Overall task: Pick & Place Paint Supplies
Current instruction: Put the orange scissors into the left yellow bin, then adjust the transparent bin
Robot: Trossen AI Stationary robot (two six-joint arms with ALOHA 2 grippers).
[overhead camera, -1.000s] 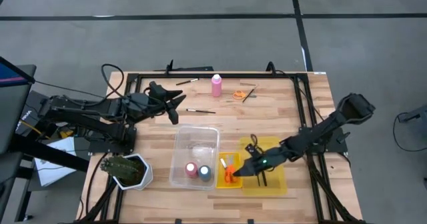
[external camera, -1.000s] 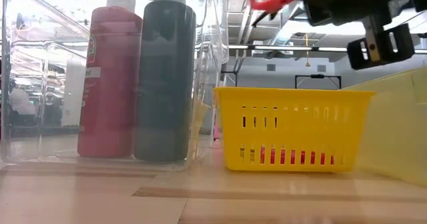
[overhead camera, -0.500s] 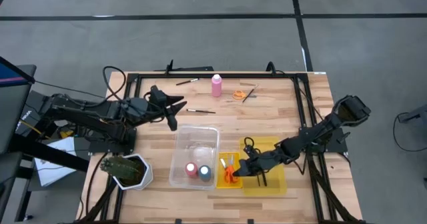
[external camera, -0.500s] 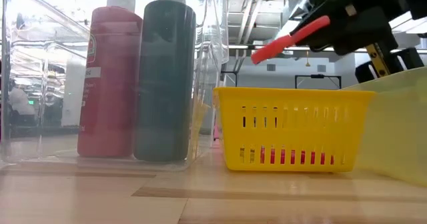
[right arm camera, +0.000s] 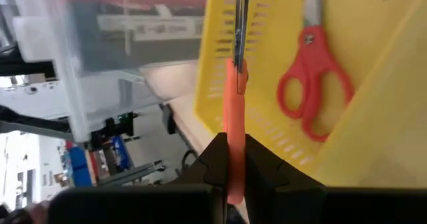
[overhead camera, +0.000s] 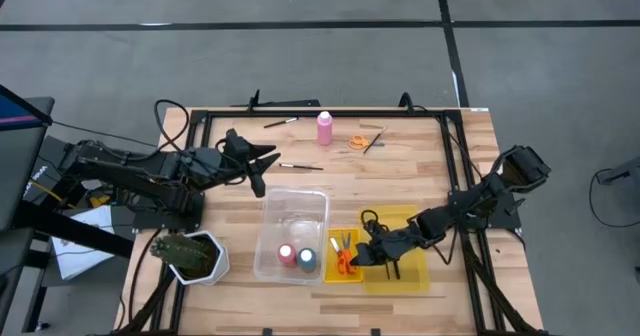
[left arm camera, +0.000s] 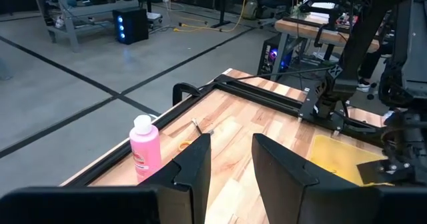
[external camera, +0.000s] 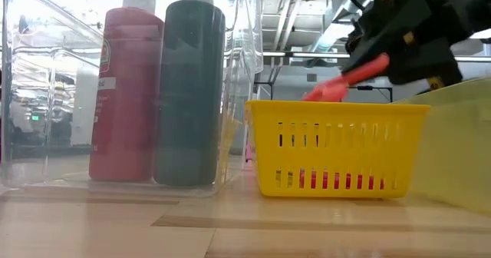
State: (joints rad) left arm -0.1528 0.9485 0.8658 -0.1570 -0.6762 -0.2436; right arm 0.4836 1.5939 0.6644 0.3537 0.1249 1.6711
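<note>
A clear bin sits beside yellow bins, with a potted plant nearby.

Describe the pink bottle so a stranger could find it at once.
Start at the table's far edge, opposite the bins. The pink bottle stands there upright and alone; the red and blue bottles sit inside the clear bin.

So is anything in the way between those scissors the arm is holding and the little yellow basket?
Nothing visible. The right gripper is shut on the scissors, which tilt down over the open top of the yellow basket. One pair of red scissors already lies inside, off to one side.
</note>
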